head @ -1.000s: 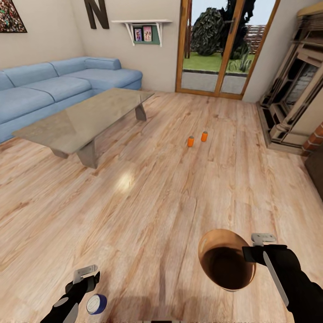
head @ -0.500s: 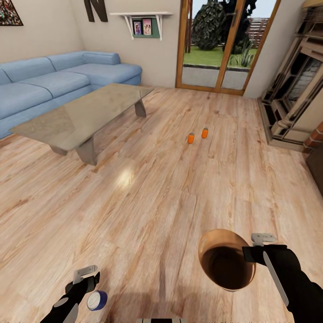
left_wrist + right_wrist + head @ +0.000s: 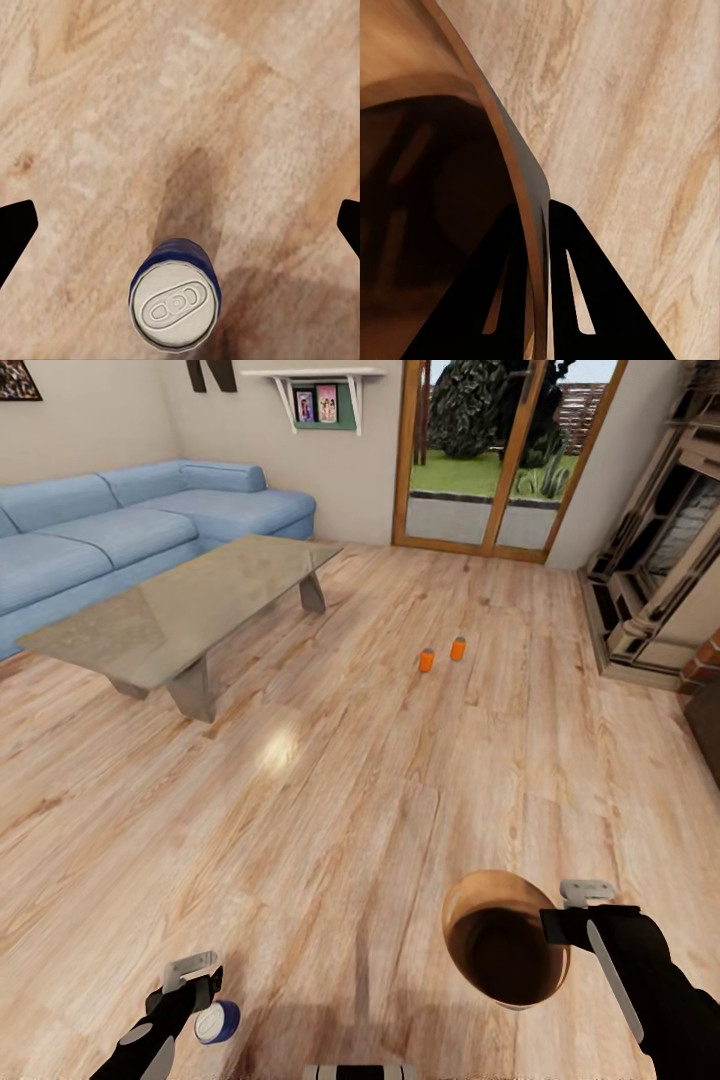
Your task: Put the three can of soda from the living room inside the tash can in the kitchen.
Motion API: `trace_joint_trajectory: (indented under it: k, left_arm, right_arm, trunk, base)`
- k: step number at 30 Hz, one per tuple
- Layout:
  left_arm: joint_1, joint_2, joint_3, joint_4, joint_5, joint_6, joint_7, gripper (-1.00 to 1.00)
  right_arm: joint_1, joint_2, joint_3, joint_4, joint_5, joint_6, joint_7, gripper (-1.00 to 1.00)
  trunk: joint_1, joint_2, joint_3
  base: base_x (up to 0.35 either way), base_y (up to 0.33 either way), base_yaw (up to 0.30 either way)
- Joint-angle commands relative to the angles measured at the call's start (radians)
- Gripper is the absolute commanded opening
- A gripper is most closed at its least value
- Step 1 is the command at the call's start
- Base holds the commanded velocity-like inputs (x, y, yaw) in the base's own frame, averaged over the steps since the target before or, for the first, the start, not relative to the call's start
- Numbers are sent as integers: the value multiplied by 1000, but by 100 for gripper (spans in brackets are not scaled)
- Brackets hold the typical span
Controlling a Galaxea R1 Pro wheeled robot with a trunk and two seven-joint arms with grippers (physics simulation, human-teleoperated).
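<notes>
Right gripper (image 3: 556,925) is clamped on the rim of the brown bin (image 3: 500,940), one finger inside the wall, one outside; the bin hangs low over the wood floor (image 3: 330,810). Left gripper (image 3: 195,980) has its fingers spread wide with nothing gripped; a blue can (image 3: 175,303) sits upright on the floor between them. Two orange soda cans (image 3: 441,654) stand side by side on open floor well ahead. Grey low table (image 3: 180,610) and blue sofa (image 3: 100,540) sit off to the left, fireplace (image 3: 650,580) right, glass doors (image 3: 490,460) beyond.
</notes>
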Motion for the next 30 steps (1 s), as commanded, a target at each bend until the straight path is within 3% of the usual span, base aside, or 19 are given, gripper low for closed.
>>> trace_joint_trajectory:
  k: [1,9,16,18,22,30]
  left_arm:
    - [0,0,0,0,0,0,0,100]
    - [0,0,0,0,0,0,0,100]
    - [0,0,0,0,0,0,0,100]
    - [0,0,0,0,0,0,0,100]
    - [0,0,0,1,0,0,0,100]
    - [0,0,-1,1,0,0,0,100]
  right_arm:
    - [0,0,0,0,-11,0,5,-100]
    - [-9,-5,-5,-25,-11,2,6,-100]
    - [-68,-8,-11,-39,-22,2,8,-100]
    - [-83,-8,-12,-40,-36,2,8,-100]
    - [-102,-10,-13,-40,-129,2,7,-100]
    - [-106,-12,-13,-41,-169,2,7,-100]
  trunk:
    - [0,0,-2]
    - [0,0,-15]
    - [0,0,-26]
    - [0,0,-29]
    - [0,0,-36]
    - [0,0,-49]
  base:
    - [0,0,0]
    - [0,0,0]
    - [0,0,0]
    - [0,0,0]
    - [0,0,0]
    - [0,0,0]
